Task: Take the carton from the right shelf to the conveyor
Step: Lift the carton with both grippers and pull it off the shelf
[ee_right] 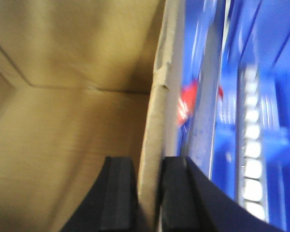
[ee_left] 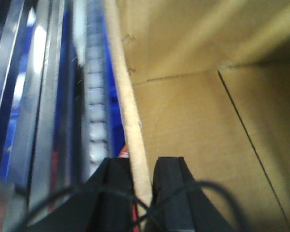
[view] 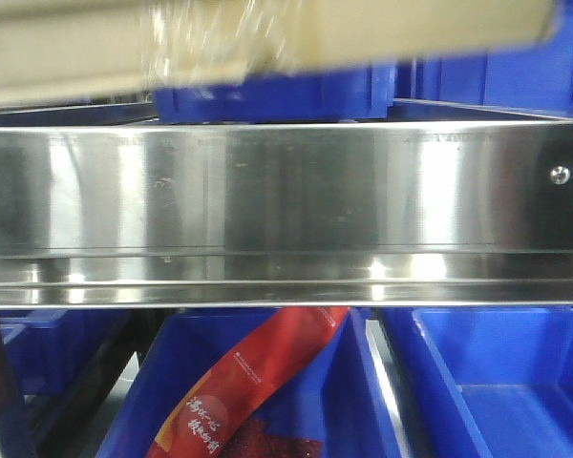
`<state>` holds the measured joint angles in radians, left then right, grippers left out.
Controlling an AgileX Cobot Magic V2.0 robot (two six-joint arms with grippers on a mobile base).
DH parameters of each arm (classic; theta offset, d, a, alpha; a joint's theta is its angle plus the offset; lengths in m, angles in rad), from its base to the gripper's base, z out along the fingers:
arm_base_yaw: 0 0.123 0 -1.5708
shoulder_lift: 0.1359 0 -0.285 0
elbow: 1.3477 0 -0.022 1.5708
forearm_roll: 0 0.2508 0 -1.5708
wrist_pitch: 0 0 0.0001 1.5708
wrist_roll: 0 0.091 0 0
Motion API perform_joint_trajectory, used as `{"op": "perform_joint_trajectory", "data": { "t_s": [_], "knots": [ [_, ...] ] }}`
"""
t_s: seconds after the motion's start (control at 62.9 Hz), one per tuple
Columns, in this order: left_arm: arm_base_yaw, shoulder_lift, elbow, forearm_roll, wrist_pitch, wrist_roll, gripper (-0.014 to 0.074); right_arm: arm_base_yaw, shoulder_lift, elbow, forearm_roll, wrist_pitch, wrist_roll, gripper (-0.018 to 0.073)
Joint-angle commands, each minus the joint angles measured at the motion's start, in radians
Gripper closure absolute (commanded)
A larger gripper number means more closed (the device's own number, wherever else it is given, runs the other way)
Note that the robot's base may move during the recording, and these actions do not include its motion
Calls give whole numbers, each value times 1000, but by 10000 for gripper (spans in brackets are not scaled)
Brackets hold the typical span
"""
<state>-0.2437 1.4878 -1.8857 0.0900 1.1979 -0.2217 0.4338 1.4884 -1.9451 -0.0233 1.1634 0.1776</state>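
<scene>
1. The cardboard box [view: 267, 38] shows as a blurred pale brown band across the top of the front view, with a patch of crinkled clear tape [view: 205, 43] on its lower strip.
2. It sits above the steel shelf [view: 286, 191], whose wide shiny front rail fills the middle of that view. A single rivet [view: 559, 175] is near the rail's right end.
3. Whether the box touches the shelf or hangs just over it cannot be told through the blur.
4. The left gripper [ee_left: 144, 179] is narrowed onto the box's side wall. The thin edge of that wall runs straight up between its two black fingers [ee_left: 117, 176], one outside the box and one inside.
5. To the right of that wall, the left wrist view looks into the open brown inside of the box [ee_left: 193, 125], with its flap seams visible.
6. The right gripper [ee_right: 149, 179] grips the opposite wall the same way, pinching the cardboard edge between its black pads [ee_right: 118, 193].
7. The box's inside [ee_right: 63, 121] lies to the left in that view. Blurred blue and steel shapes lie to the right.
8. Behind the box, blue bins [view: 277, 95] stand on the shelf.
9. Under the shelf are more blue bins [view: 497, 382], and the middle one holds a red packet [view: 258, 382] lying at a slant.
</scene>
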Motion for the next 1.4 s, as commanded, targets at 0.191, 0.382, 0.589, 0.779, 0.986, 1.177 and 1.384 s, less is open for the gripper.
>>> {"op": "perform_joint_trajectory", "data": {
  "t_s": [0.191, 0.382, 0.589, 0.779, 0.986, 1.177, 1.384],
  "knots": [
    [-112, -142, 27, 130, 23, -61, 605, -5, -208, 140, -41, 26, -21, 627],
    [-208, -194, 86, 144, 23, -106, 605, -5, -351, 299, -34, 18, -21, 627],
    [-269, -194, 128, 144, 23, -157, 605, -5, -412, 378, -34, -3, -21, 627],
    [-269, -194, 131, 146, 23, -157, 605, -5, -412, 378, -34, -5, -21, 627],
    [-269, -194, 131, 145, 23, -157, 605, -5, -412, 378, -34, -7, -21, 627],
    [-269, -194, 131, 148, 23, -157, 605, -5, -412, 378, -34, -23, -21, 627],
    [-269, -194, 131, 148, 23, -157, 605, -5, -412, 378, -34, -23, -21, 627]
  ]
}}
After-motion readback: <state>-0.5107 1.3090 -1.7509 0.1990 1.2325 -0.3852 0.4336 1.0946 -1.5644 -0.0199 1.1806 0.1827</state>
